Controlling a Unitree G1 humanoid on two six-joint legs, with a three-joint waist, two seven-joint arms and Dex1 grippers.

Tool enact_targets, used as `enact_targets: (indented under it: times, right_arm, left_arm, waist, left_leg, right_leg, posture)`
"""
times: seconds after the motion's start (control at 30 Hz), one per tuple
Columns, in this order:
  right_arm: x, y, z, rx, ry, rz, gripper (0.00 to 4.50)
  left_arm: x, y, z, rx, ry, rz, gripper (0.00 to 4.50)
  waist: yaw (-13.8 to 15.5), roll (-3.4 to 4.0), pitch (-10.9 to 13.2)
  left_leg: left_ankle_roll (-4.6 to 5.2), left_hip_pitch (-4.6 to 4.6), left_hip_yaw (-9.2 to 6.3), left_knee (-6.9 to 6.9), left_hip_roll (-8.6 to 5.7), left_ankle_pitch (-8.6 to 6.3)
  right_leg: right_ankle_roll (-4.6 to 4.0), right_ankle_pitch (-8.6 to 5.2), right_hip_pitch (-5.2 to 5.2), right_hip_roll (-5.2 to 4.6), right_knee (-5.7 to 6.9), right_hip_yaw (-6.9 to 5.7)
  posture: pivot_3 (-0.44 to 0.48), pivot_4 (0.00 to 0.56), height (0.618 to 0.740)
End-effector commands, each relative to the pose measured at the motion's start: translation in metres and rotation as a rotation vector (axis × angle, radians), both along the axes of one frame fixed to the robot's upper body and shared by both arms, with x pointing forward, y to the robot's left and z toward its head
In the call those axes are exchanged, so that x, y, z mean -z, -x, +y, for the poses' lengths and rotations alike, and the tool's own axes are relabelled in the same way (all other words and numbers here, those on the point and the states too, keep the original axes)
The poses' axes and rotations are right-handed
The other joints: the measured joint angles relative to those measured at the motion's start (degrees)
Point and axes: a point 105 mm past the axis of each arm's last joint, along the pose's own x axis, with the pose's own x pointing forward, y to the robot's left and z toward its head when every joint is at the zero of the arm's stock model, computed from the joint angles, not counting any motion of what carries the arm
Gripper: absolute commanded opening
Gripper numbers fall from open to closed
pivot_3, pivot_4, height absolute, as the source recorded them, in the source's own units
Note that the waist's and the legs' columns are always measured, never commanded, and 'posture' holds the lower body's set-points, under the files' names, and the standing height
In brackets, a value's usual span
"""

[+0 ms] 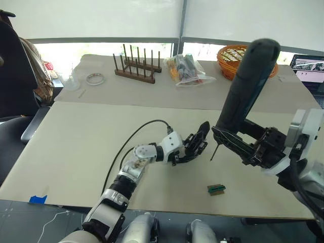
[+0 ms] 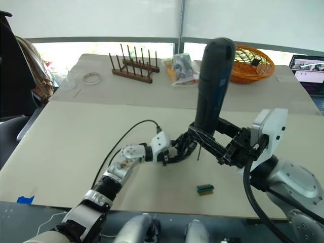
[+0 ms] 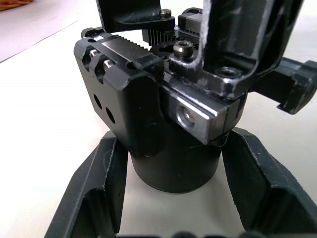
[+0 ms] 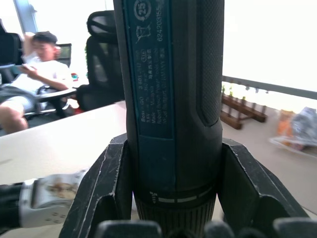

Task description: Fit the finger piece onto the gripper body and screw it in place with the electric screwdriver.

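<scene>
Left eye view: big beige bench [image 1: 76, 152], my two arms meeting mid-bench. Electric screwdriver [image 1: 248, 91] is the biggest task item, standing near upright, tilted a bit, handle up, thin bit [image 1: 214, 151] pointing down just beside the gripper body. My right gripper [image 1: 238, 144] has its jaws clamped on the lower handle; right wrist view shows both fingers [image 4: 106, 188] pressed on the barrel. Held that way so the bit can drop onto a screw, I'd judge.

Gripper body [image 3: 173, 124] is gripped by my left gripper [image 1: 195, 147], jaws closed round its round dark base and steadying it just off or on the bench, can't tell which. Left wrist view: screw heads and metal block face up, probably presented for driving. Finger piece looks seated on top, pointed black part [image 1: 203, 130] sticking up, but can't confirm it's fully home. Bit not yet in a screw.

Small green block [image 1: 216, 189] lies loose nearer me, apart from both.
</scene>
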Motion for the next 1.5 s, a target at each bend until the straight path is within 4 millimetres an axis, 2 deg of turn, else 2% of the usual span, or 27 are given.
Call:
enact_targets:
  times: [0.03, 0.23, 0.33, 0.6, 1.5]
  right_arm:
    - [-0.028, 0.004, 0.009, -0.055, -0.046, -0.077, 1.97]
    - [-0.038, -0.006, 0.025, -0.106, -0.045, -0.093, 1.97]
    - [-0.035, -0.018, 0.028, -0.095, -0.03, -0.1, 1.97]
    - [-0.022, -0.032, 0.025, -0.086, 0.004, -0.11, 1.97]
    - [-0.011, -0.049, 0.034, -0.077, 0.013, -0.122, 1.97]
  left_arm:
    - [-0.008, -0.002, -0.008, 0.011, 0.013, -0.028, 2.28]
    - [-0.009, -0.002, -0.009, 0.013, 0.015, -0.025, 2.28]
    - [-0.009, -0.002, -0.007, 0.016, 0.011, -0.025, 2.28]
    - [-0.009, -0.001, -0.003, 0.01, 0.008, -0.026, 2.28]
    - [-0.009, 0.001, -0.004, 0.004, 0.021, -0.022, 2.28]
  waist:
    - [-0.02, 0.0, 0.0]
    - [-0.05, -0.01, 0.0]
    - [-0.1, 0.0, 0.0]
    - [-0.42, 0.0, 0.0]
    - [-0.6, 0.01, 0.0]
  left_leg:
    - [0.0, -0.01, -0.01, -0.01, 0.01, 0.0]
    - [0.0, -0.03, -0.03, -0.01, -0.01, 0.0]
    - [0.01, -0.12, 0.0, 0.02, -0.03, 0.0]
    - [0.01, -0.18, 0.01, 0.03, -0.04, 0.01]
    - [-0.04, -0.18, 0.01, 0.03, -0.04, 0.04]
  right_leg:
    - [0.0, 0.0, 0.01, 0.0, 0.0, -0.02]
    - [0.0, 0.0, 0.0, -0.08, -0.01, -0.09]
    - [0.0, 0.0, -0.02, -0.1, 0.0, -0.1]
    - [0.02, 0.01, -0.05, -0.04, 0.03, -0.16]
    - [0.02, 0.01, -0.08, 0.05, 0.04, -0.17]
  posture:
    - [0.0, 0.15, 0.74]
    - [0.0, 0.15, 0.74]
    - [0.0, 0.15, 0.74]
    - [0.0, 0.15, 0.74]
    - [0.0, 0.15, 0.74]
